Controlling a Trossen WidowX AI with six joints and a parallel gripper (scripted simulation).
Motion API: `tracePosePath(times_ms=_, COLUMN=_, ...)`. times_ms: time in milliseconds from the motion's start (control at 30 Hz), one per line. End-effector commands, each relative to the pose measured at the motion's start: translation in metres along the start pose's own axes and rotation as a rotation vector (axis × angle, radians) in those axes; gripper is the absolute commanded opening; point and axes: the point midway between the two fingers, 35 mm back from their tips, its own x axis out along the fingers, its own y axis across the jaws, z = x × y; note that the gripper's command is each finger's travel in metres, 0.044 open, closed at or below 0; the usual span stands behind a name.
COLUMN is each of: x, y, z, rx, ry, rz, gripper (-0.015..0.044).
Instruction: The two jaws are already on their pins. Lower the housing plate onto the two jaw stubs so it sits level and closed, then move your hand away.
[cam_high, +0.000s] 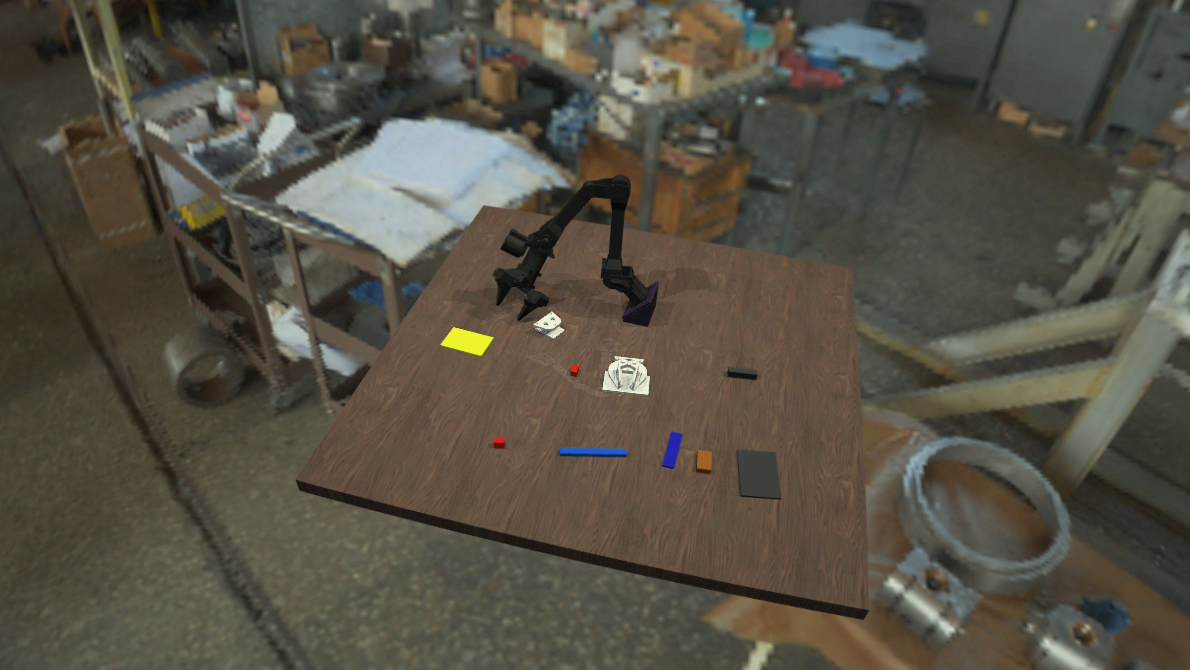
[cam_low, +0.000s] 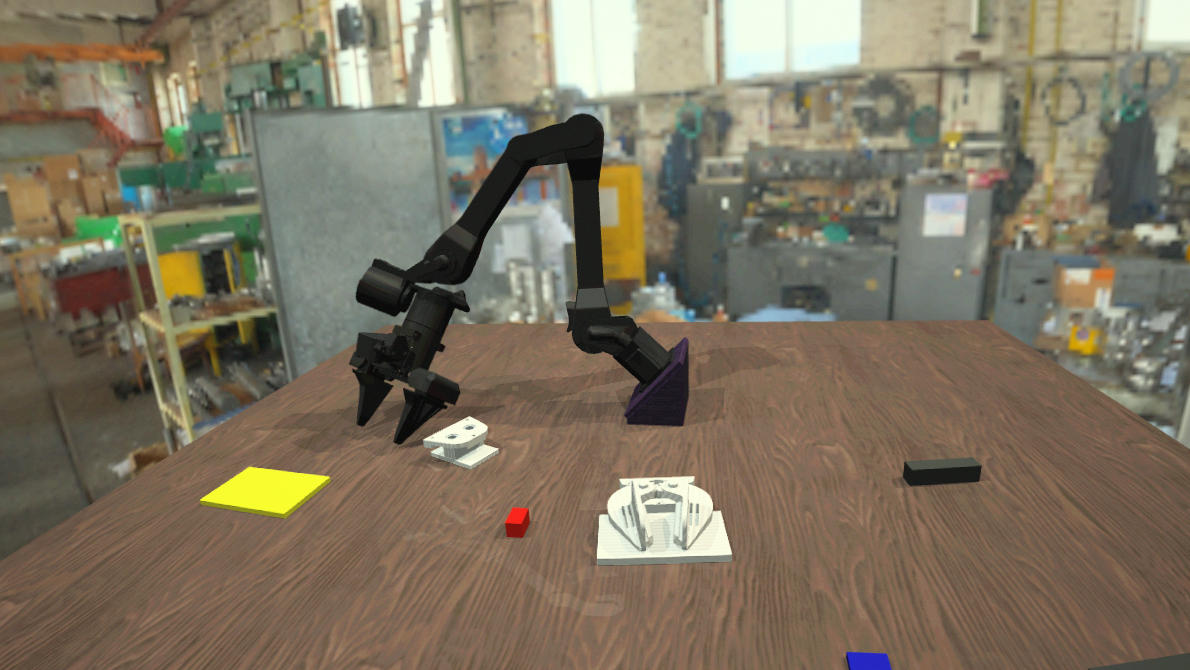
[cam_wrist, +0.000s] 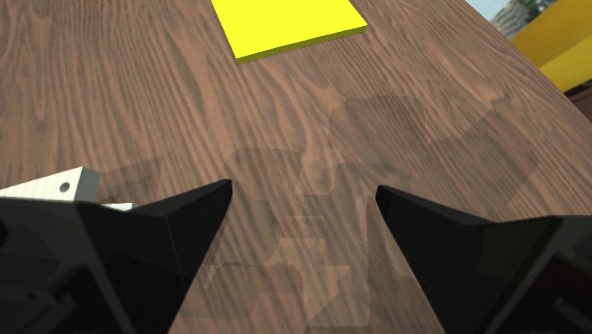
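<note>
Overhead, claw (cam_high: 511, 309) (cam_low: 378, 433) (cam_wrist: 305, 189) spread — nothing pinched, brown wooden tabletop (cam_high: 433, 499) (cam_low: 374, 599) (cam_wrist: 150, 100), cluttered workshop behind.

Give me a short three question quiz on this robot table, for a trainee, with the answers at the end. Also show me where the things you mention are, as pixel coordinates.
1. True or false: the gripper (cam_high: 512, 308) (cam_low: 378, 432) (cam_wrist: 305, 189) is open, with nothing between its fingers.
2. Which lies flat, nearer the gripper in the top view: A, the yellow square (cam_high: 467, 341) (cam_low: 265, 491) (cam_wrist: 290, 25); B, the dark gray panel (cam_high: 758, 474); C, the orange block (cam_high: 704, 461)?
3. Fill in: in the top view, the small block between the yellow square and the white assembly on its wide base (cam_high: 626, 387) (cam_low: 664, 552) is ____.

Key: 1 true; 2 A; 3 red.
</note>
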Motion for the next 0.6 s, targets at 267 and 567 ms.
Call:
tracePosePath(times_ms=267, x=0.006, y=0.011, z=0.008, rx=-0.023, ry=0.012, rz=0.048, gripper=0.0440)
tracePosePath(times_ms=567, x=0.008, y=0.020, z=0.014, rx=-0.043, ry=0.017, rz=0.081, gripper=0.0440)
